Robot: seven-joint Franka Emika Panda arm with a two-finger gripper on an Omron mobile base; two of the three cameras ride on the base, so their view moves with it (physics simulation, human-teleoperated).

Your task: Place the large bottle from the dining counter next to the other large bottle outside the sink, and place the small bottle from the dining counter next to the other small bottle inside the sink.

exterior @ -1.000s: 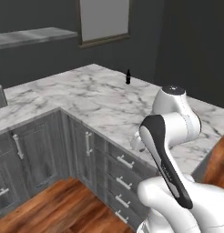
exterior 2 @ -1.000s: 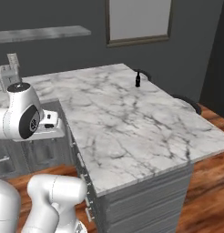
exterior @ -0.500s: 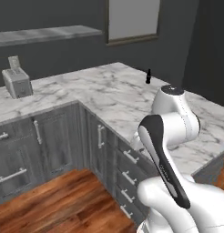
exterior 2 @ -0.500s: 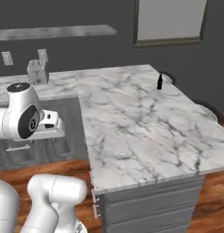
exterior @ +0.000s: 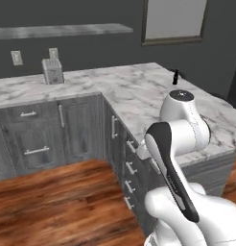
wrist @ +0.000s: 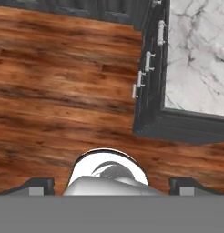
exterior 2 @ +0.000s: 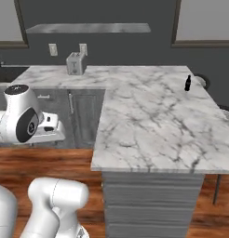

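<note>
The small bottle [exterior: 176, 77] [exterior 2: 187, 82], short and black, stands upright near the far right edge of the dining counter [exterior: 139, 93] [exterior 2: 149, 121]. My gripper [wrist: 111, 184] is open with nothing between its dark fingertips [wrist: 41, 184]. It points down at the wooden floor, well short of the bottle, with a corner of the counter [wrist: 200, 54] at the upper right. In the right base view my hand [exterior 2: 50, 131] hangs to the left of the counter's near corner. A dark recess [exterior 2: 5, 73] at the far left edge may be the sink.
A grey toaster-like box [exterior: 53, 71] [exterior 2: 74, 63] stands on the back counter under two wall outlets. Grey cabinets with drawer handles [wrist: 149, 61] run below the counter. Black stools [exterior 2: 201, 81] stand beyond its right side. Wooden floor [exterior: 57, 197] lies open on the left.
The whole scene has shifted in both base views, so the base has moved or turned; the back counter with the grey box has come into view. The gripper stays open.
</note>
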